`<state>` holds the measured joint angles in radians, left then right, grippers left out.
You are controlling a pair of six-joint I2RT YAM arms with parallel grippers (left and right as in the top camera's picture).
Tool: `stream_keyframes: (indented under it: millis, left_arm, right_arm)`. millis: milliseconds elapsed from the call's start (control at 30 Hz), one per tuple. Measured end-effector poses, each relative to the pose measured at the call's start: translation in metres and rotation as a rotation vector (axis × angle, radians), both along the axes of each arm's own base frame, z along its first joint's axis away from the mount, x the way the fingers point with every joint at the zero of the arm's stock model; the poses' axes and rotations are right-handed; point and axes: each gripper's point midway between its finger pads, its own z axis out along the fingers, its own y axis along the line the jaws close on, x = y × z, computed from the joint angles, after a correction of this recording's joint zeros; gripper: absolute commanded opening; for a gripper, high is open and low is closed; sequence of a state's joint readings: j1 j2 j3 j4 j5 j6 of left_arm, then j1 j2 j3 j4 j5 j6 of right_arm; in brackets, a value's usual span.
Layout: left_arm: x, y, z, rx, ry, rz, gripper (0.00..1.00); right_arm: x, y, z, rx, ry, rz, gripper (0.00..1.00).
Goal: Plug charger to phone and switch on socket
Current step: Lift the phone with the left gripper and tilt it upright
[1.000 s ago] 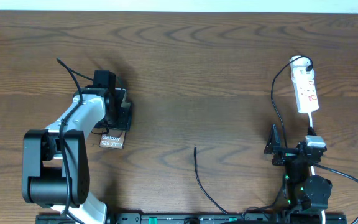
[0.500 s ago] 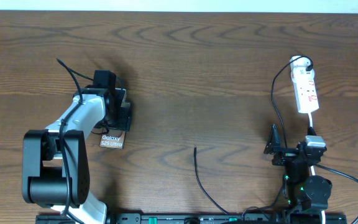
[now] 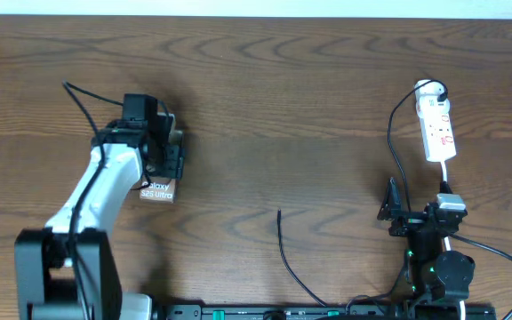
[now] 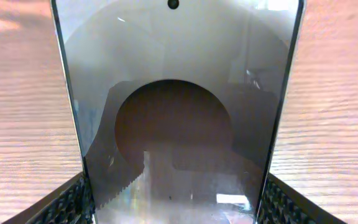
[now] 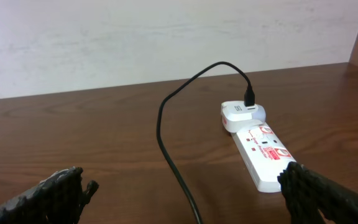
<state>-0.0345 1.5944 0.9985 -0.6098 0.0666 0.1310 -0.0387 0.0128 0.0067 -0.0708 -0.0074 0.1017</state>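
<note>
The left gripper [image 4: 176, 202] clamps the glossy brownish-grey slab phone [image 4: 178, 74] by its long edges, likely a sound hold for something stiff, slick and fragile.

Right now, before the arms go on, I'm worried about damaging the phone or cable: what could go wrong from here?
The left gripper holds the phone by its slim edges only; it could slip or twist. The tip of the charger lies loose on the table, apart from the phone, so it may skid when pushed. Its cable passes between the right gripper's open fingers near the socket; a reach might snag it.
</note>
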Motion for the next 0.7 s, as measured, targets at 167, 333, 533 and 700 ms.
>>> stream_keyframes:
  millis: [167, 333, 533, 700]
  left_arm:
    - [-0.001, 0.000, 0.016, -0.008, -0.037, 0.015, 0.08]
    - [-0.004, -0.005, 0.024, -0.038, -0.048, 0.020, 0.08]
    - [-0.006, -0.017, 0.026, -0.119, -0.041, 0.043, 0.07]
    - [-0.007, -0.029, 0.028, -0.215, -0.026, 0.102, 0.07]
  right_arm:
    - [0.000, 0.000, 0.000, 0.000, 0.000, 0.000, 0.99]
    - [0.000, 0.000, 0.000, 0.000, 0.000, 0.000, 0.99]
    - [0.000, 0.000, 0.000, 0.000, 0.000, 0.000, 0.99]
    - [0.000, 0.000, 0.000, 0.000, 0.000, 0.000, 0.99]
